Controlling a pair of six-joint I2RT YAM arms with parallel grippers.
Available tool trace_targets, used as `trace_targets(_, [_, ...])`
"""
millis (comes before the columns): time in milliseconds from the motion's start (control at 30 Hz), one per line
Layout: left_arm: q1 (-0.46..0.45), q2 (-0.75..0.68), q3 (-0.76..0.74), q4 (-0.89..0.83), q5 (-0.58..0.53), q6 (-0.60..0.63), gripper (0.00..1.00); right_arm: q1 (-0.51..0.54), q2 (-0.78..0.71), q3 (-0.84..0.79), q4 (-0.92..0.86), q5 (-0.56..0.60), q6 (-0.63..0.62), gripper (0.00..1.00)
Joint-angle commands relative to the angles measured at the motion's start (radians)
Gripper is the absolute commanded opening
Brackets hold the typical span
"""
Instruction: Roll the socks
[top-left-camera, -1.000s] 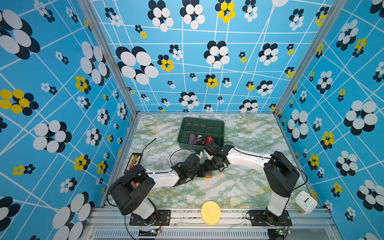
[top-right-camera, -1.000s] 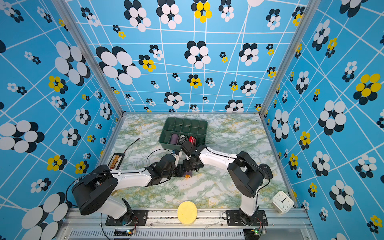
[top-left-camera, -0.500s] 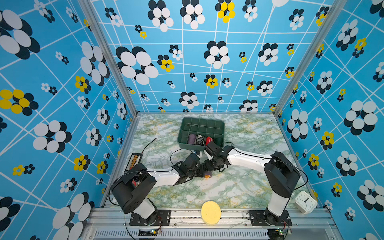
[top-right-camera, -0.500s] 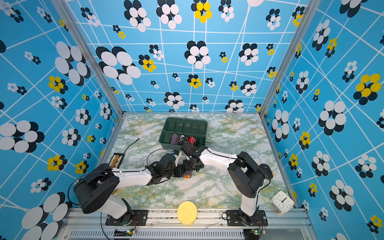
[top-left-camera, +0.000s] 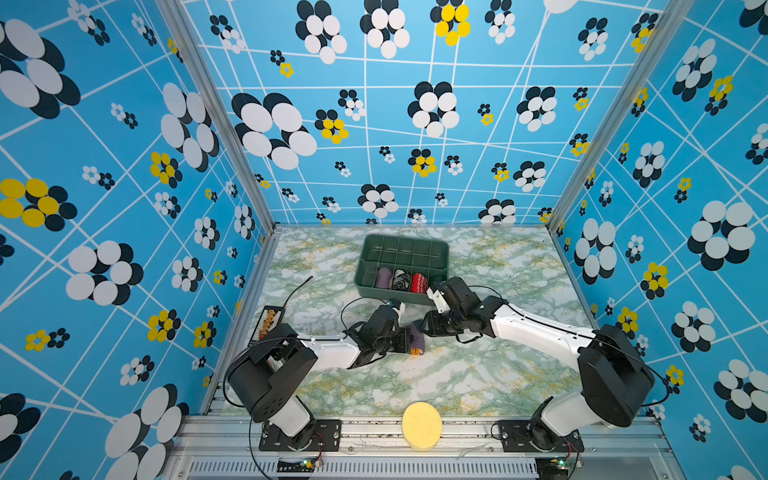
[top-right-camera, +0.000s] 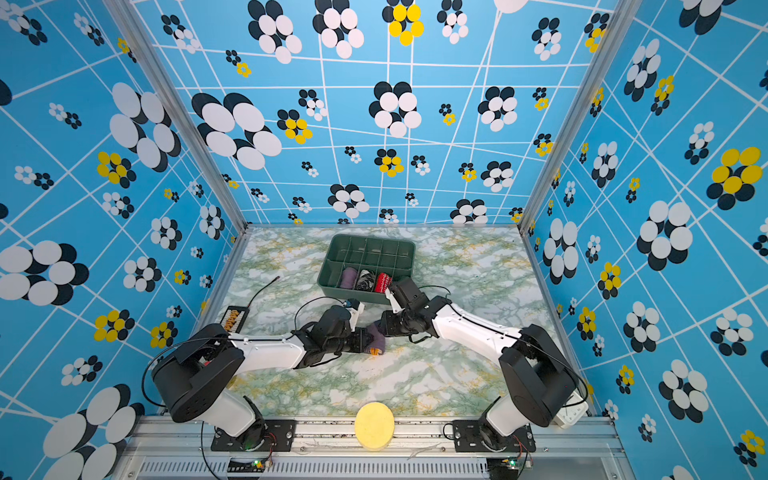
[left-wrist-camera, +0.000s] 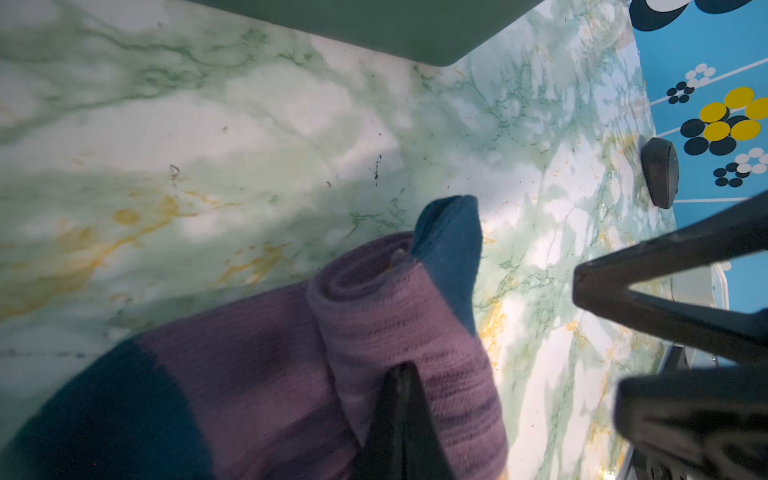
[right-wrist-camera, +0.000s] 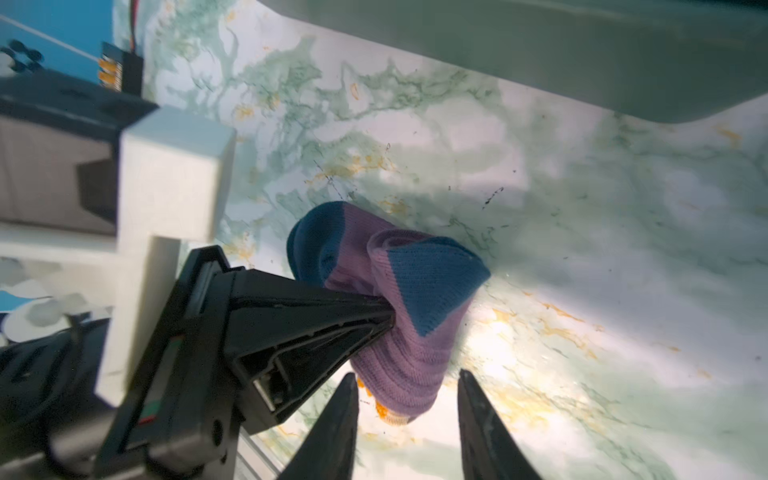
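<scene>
Grip: your left gripper (right-wrist-camera: 388, 309) was pressed together on the socks (right-wrist-camera: 432, 282), its tips biting into the side of the roll.
Other tool: your right gripper (right-wrist-camera: 407, 374) stood spread, one finger on each side of the roll's orange cuff end with a gap on each side; it held nothing.
Socks: a wound purple bundle with blue patches sat between your two grippers, low over the marbled table (top-left-camera: 478, 374); I could not tell whether it touched.
Surroundings: the green bin (top-left-camera: 401, 245) stood just beyond, with four rolled bundles in its front row.
Handling: light, soft and springy, by my judgement; the knit would likely unwind if you let go, so a hold across the roll's full thickness near the cuff looked safest.
Writing: none that you could read on the socks, bin or grippers.
</scene>
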Motion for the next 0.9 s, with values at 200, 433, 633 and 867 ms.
trace_targets(200, [0.035, 0.044, -0.041, -0.059, 0.022, 0.010, 0.01, -0.048, -0.016, -0.194, 0.281, -0.160, 0.150, 0.41])
trace_targets(433, [0.040, 0.059, -0.043, -0.045, 0.037, 0.004, 0.01, -0.052, 0.021, -0.264, 0.461, -0.222, 0.227, 0.42])
trace_targets(633, [0.042, 0.076, -0.041, -0.033, 0.044, -0.002, 0.02, -0.065, 0.049, -0.296, 0.529, -0.212, 0.251, 0.42])
trace_targets(867, [0.042, 0.088, -0.037, -0.027, 0.052, -0.004, 0.01, -0.069, 0.052, -0.256, 0.433, -0.161, 0.198, 0.38])
